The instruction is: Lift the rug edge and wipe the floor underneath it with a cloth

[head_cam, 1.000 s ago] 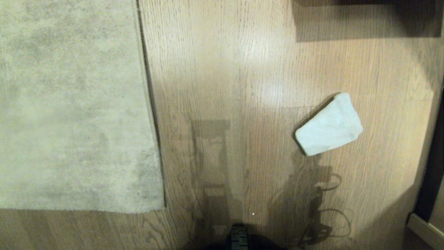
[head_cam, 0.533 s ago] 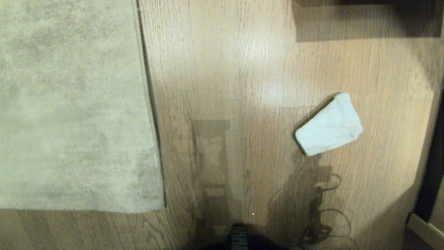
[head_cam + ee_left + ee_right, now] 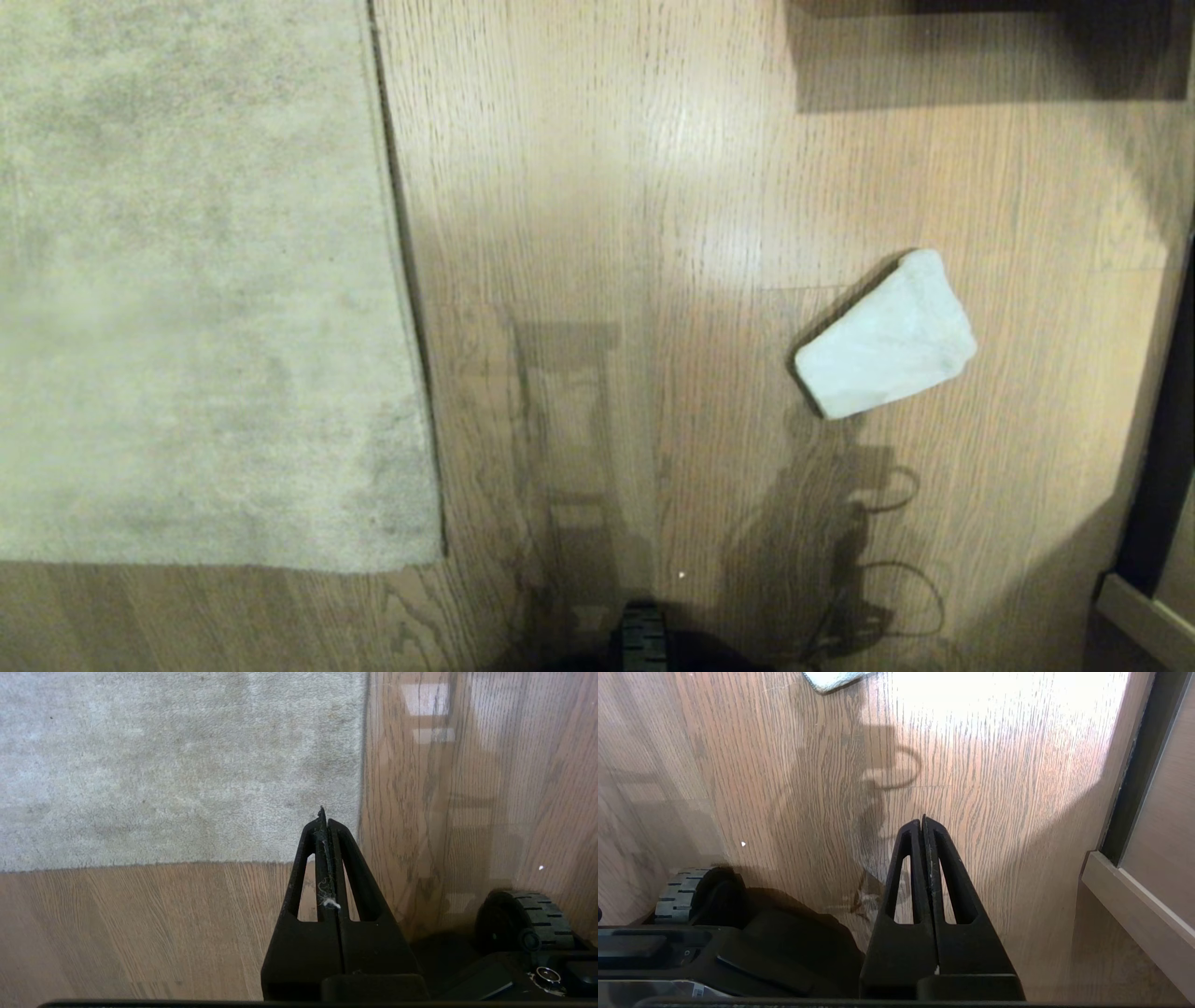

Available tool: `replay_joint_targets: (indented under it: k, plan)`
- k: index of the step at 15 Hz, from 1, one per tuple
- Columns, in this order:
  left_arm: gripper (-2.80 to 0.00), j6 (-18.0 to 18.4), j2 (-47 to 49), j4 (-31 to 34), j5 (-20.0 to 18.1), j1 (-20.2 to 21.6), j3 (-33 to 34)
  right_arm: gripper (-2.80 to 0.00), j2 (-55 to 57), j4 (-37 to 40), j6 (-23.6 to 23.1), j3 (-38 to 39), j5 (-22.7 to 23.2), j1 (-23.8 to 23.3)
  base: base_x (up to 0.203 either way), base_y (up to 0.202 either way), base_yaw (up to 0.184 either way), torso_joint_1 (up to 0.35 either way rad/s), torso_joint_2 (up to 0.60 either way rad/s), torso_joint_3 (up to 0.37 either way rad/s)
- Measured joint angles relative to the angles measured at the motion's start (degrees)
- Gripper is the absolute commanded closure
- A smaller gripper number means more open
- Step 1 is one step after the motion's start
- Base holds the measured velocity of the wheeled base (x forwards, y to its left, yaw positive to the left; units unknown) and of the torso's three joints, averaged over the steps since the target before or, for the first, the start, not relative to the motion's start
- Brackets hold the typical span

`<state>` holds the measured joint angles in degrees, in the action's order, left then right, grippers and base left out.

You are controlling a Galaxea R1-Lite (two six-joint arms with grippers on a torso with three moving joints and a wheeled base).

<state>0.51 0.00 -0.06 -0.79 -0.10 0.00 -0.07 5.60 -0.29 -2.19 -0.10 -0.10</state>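
Left gripper and right gripper: both fully closed, fingers pressed together, empty, hanging above the floor and touching nothing; the left sits over the rug's near corner. The head view alone shows the cloth whole, at about 3 o'clock, flat on the planks well apart from the rug edge at 9 o'clock, whereas the right wrist view catches only a cloth corner, plus a base wheel and a cabinet frame. Against the earlier frames: no change, nothing moved.

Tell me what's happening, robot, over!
Left gripper shut, empty, above the rug edge. Right gripper shut, empty, over the floor. Cloth lies flat, untouched. Rug not lifted. Nothing in the way.
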Motion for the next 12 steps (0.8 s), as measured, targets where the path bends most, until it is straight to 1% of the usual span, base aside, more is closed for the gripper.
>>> replay_joint_targets:
  k: [12]
  plan:
    - [0.0, 0.0, 0.0, 0.0, 0.0, 0.0, 0.0, 0.0, 0.0, 0.0, 0.0, 0.0, 0.0, 0.0, 0.0, 0.0, 0.0, 0.0, 0.0, 0.0]
